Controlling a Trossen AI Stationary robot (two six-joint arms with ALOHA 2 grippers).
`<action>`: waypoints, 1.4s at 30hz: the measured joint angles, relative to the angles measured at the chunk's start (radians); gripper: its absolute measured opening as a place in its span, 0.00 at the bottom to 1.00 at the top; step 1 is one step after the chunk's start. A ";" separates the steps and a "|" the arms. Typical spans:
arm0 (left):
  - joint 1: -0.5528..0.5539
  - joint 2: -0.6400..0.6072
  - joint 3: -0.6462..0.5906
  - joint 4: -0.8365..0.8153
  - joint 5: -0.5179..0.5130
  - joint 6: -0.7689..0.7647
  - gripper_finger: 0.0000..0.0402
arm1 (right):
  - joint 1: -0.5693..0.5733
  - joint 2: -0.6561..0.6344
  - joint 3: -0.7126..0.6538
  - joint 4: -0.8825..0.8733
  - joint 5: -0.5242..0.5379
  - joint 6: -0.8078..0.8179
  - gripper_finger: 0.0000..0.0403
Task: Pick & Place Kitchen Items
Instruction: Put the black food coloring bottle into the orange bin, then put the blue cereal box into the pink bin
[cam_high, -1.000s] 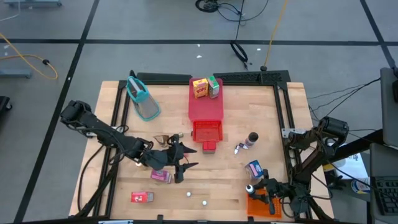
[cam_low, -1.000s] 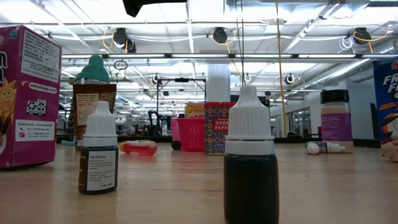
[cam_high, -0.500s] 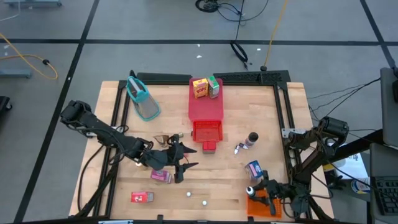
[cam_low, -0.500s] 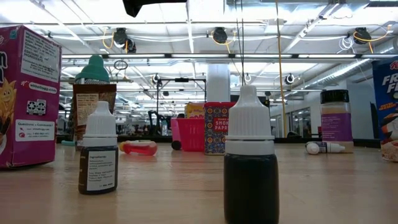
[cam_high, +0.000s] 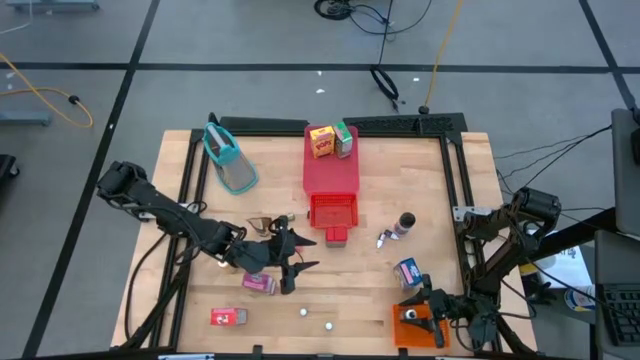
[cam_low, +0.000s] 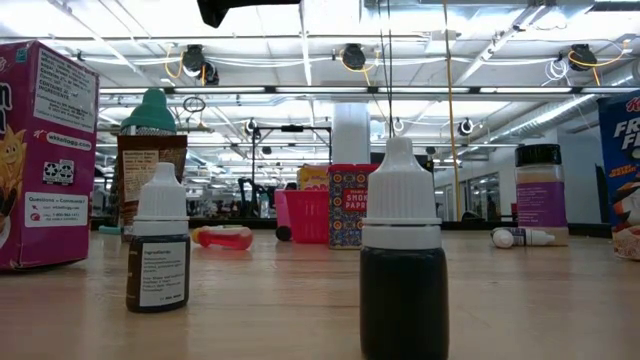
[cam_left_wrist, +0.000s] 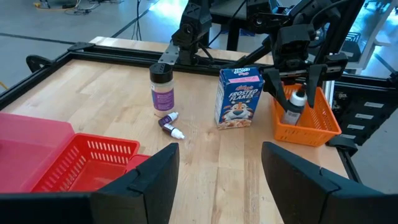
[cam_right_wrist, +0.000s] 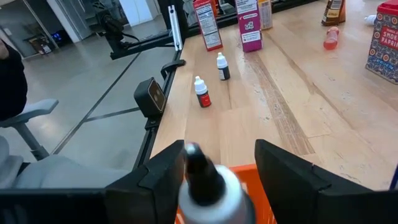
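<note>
Robotics lab/workshop: framed wood table (cam_high: 270, 150), floor cables (cam_high: 385, 20), open industrial ceiling w/ lights (cam_low: 350, 55).

At the table's centre the red trays (cam_high: 331, 175) with the yellow carton (cam_high: 320, 141) form a block from 12 o'clock down to the middle. Bare wood lies open between them and the table's edge at 3 o'clock, except around the spice jar (cam_high: 405, 221) and the dropper bottle lying by it. At 5 o'clock the orange bin (cam_high: 418, 331) and blue cereal box (cam_high: 409, 271) crowd the corner. Two dropper bottles (cam_high: 304, 312) dot the 6 o'clock edge.
</note>
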 joint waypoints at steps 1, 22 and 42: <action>0.000 0.000 0.000 0.000 0.000 0.000 0.57 | 0.000 0.000 0.000 0.000 0.000 0.000 0.48; 0.000 0.000 0.000 0.000 0.000 0.006 0.57 | 0.000 -0.174 0.000 0.016 0.059 -0.275 0.46; 0.000 0.000 0.000 0.000 0.000 0.014 0.57 | 0.022 -0.507 0.000 -0.515 0.081 -0.146 0.46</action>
